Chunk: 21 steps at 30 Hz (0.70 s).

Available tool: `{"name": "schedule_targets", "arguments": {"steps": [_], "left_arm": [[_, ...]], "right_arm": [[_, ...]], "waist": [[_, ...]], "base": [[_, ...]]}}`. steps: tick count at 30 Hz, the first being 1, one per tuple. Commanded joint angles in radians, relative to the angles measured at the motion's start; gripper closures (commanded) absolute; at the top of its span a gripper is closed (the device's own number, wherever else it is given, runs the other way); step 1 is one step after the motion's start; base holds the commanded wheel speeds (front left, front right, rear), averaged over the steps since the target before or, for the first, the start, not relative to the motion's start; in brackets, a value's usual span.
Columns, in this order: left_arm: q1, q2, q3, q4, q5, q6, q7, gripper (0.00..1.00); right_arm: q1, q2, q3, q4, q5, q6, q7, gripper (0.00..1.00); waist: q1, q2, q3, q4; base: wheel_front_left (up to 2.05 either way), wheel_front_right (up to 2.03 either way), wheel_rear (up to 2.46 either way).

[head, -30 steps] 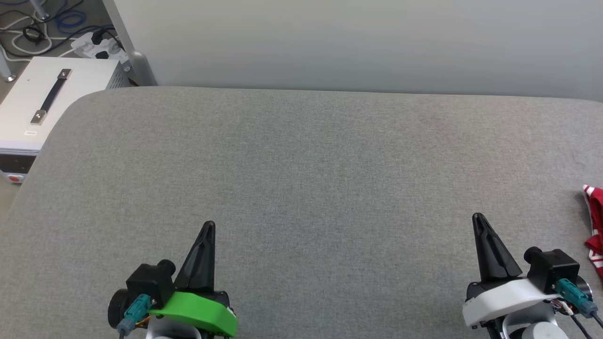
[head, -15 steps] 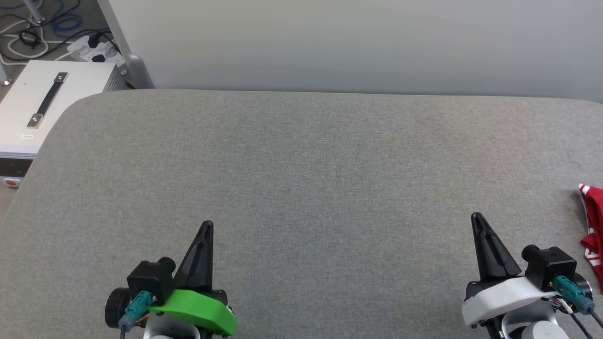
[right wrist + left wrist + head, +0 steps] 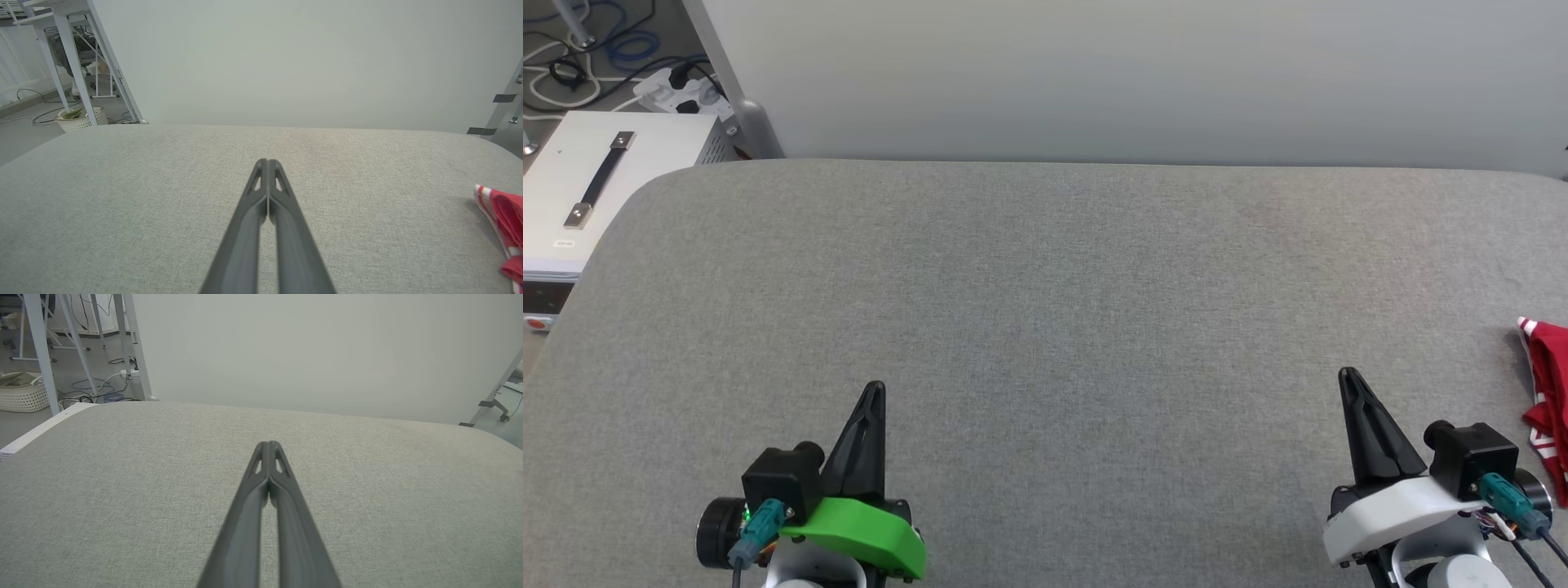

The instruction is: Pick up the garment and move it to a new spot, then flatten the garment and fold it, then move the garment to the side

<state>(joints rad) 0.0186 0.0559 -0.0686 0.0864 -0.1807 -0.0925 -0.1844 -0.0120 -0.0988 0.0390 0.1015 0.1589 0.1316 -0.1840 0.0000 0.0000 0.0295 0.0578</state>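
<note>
Though the grey fabric-covered table spreads wide before the robot, the risks of this job gather at its right edge. Behind the table's far edge rises a pale wall panel, and off its far-left corner sits a white equipment case with a black strap handle.

Near the table's front edge, the left gripper on its green mount and the right gripper on its white mount are poised with their dark fingers pressed together tip to tip, holding nothing.

The garment, a bunched red jersey with red-white striped trim, lies at the table's right edge, apart from both grippers and partly cut off by the frame. How much of it overhangs that edge cannot be told.

A pinch on a single loose fold there could let the rest slide off the table. Fingers that arrive pressed together would likely shove the cloth outward rather than catch it. Because the jersey is bunched, a grab could take several layers at once, which would make flattening harder. The left gripper, over the table's left half, would face a long reach to help.
</note>
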Motion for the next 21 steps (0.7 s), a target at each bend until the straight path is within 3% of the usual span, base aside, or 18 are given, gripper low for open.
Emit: {"name": "schedule_targets", "arguments": {"steps": [1, 21], "left_arm": [[-0.005, -0.002, 0.004, -0.006, 0.012, 0.005, 0.005, 1.00], [-0.009, -0.003, 0.020, -0.025, 0.053, 0.027, 0.049, 1.00]], "right_arm": [[0.003, 0.006, -0.002, -0.008, -0.011, 0.000, 0.007, 1.00], [0.005, 0.016, -0.011, -0.031, -0.047, 0.000, 0.050, 1.00]], "waist": [[0.0000, 0.0000, -0.001, -0.001], [0.0000, 0.0000, -0.008, -0.015]], "base": [[0.00, 0.00, 0.00], [0.00, 0.00, 0.00]]}}
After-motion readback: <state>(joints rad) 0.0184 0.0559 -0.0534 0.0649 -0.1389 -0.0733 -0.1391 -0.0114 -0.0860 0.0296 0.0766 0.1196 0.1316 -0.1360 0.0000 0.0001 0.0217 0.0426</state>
